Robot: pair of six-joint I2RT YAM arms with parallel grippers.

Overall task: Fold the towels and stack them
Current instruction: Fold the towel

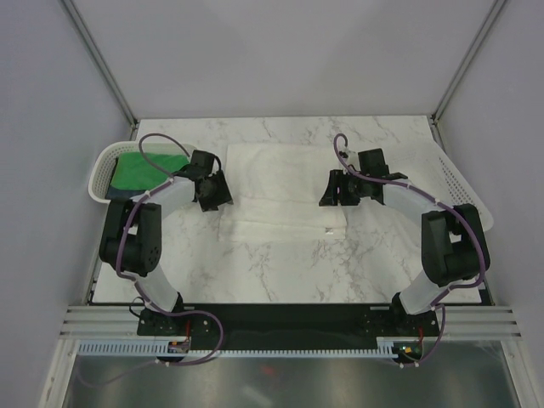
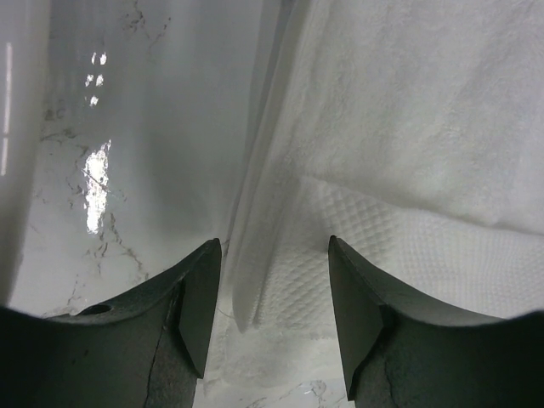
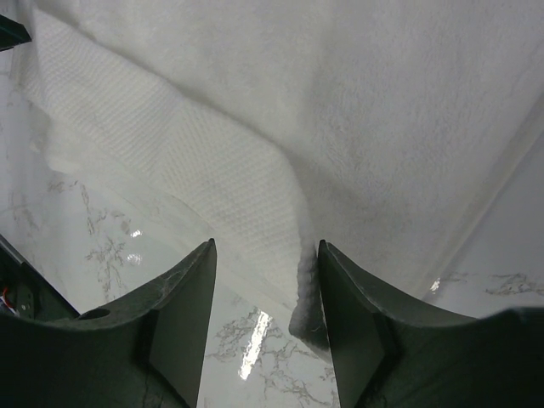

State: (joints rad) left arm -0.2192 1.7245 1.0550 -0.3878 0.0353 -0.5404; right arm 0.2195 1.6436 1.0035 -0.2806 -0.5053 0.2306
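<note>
The big white towel [image 1: 280, 191] lies flat in the middle of the desk [image 1: 289, 272]. It looks partly folded to me. The green towel [image 1: 149, 170] sits in the basket [image 1: 96, 174] at 9 o'clock. My left fingers [image 2: 191, 314] are spread wide over the white towel's 9 o'clock edge. My right fingers [image 3: 183, 314] are spread over its 3 o'clock edge. Neither pair holds anything. I think I am about to fold. Next, both pairs must drop, pinch their edges and lift together.
</note>
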